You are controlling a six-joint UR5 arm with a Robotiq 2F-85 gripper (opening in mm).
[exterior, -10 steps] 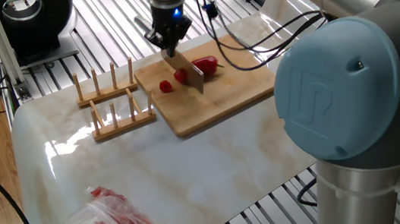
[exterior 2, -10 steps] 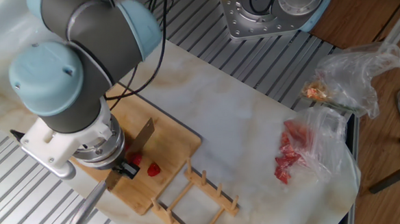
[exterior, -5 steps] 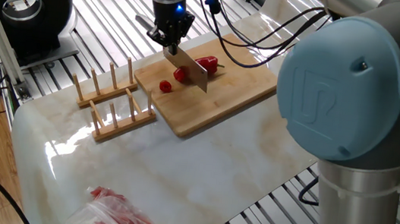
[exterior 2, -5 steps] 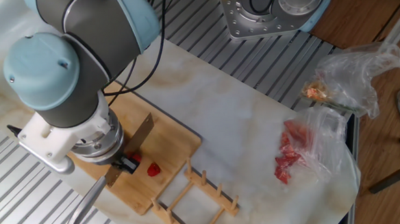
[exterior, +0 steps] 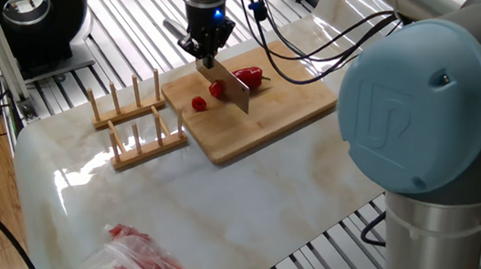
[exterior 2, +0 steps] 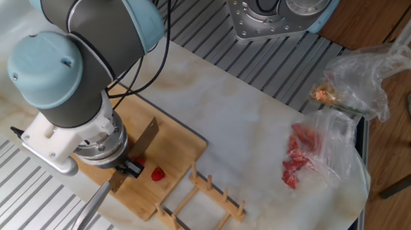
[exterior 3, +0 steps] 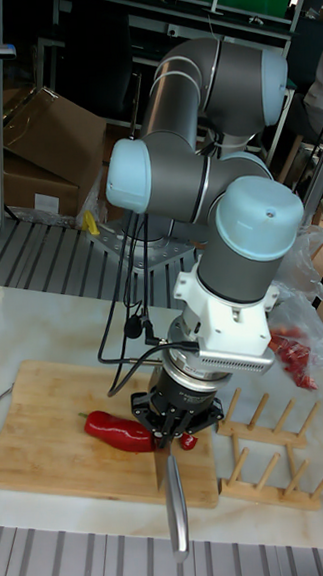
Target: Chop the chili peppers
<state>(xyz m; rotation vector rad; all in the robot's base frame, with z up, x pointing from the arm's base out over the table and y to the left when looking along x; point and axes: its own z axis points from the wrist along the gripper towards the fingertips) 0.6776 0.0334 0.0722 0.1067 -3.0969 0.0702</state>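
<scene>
From where I stand the gripper (exterior: pixel 207 50) has its fingers clamped on the blade of a knife (exterior: pixel 231 87), and over the last second it has barely shifted: the blade has slid a touch along the cutting board (exterior: pixel 280 112) toward the fat end of the chili pepper (exterior: pixel 249 78), no more than that. The blade sits edge-down across the pepper, with the whole stemmed part on one side and two small red chunks (exterior: pixel 199 104) lying loose on the board on the other. In the tall fixed view the pepper (exterior 3: pixel 117 431) lies on the board just beside the knife (exterior 3: pixel 175 503), whose handle sticks out toward the table's front edge, and most of the pepper's length is uncut. So I'd say the arm is lining up for its next slice rather than cutting right now; the job looks only begun, with several more cuts needed. The wooden rack (exterior: pixel 132 119) stands just off the board's end, and the clear plastic bag (exterior 2: pixel 313 151) with red inside lies well apart on the marble table (exterior: pixel 242 199).
</scene>
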